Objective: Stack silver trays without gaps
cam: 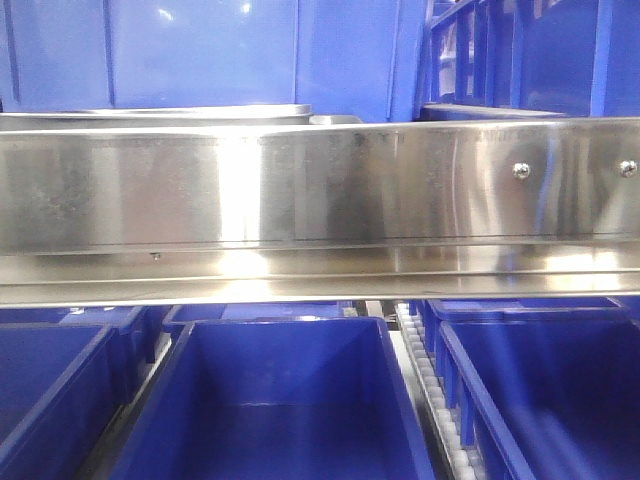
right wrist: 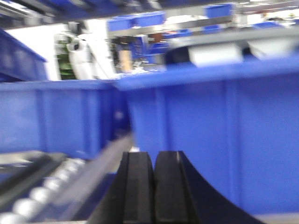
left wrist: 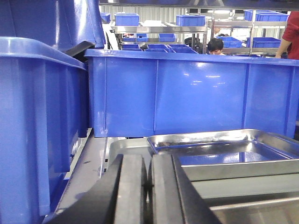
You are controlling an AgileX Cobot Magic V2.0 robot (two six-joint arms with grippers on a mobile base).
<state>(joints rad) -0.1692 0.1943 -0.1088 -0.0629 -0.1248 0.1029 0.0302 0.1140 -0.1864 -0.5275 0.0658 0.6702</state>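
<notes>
While both grippers have their jaws closed on nothing, the silver trays [left wrist: 224, 151] lie just ahead and right of the left gripper [left wrist: 148, 186], long axis crosswise, so this arm is nearer. Blue bins [left wrist: 187, 95] stand behind them; the right gripper [right wrist: 153, 186] faces blue bin walls [right wrist: 210, 135].

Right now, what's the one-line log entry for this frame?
left pincer: shut, empty | right pincer: shut, empty | trays: stacked by blue bin, untouched
</notes>
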